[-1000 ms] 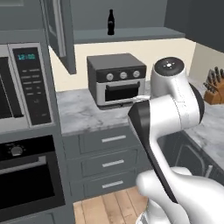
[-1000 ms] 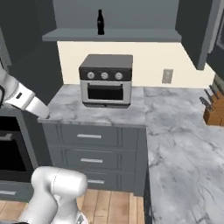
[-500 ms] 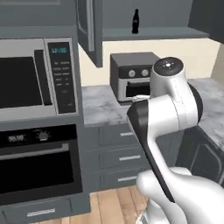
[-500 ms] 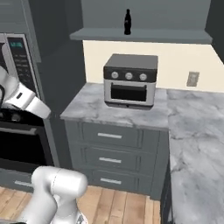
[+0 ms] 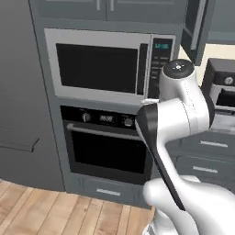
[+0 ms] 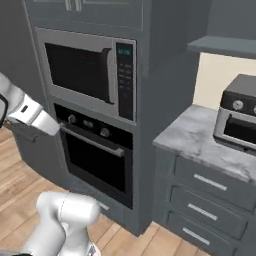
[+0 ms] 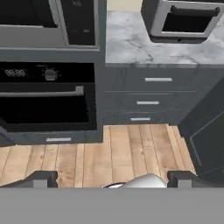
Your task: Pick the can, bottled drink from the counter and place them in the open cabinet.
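The gripper [image 7: 112,179] is standing wide open, holding nothing, over wood plank flooring [image 7: 131,151]. A toaster oven [image 7: 181,22] is sitting at the marble countertop's [image 7: 131,43] back edge, beside the wall oven [image 5: 108,147] and microwave [image 5: 105,69].

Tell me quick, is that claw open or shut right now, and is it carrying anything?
Claw: open, its two dark fingertips set wide apart, nothing between them but wooden floor below.

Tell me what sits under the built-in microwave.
Under the microwave sits a black wall oven with knobs, a display and a bar handle. Its dark door glass hides whatever is inside.
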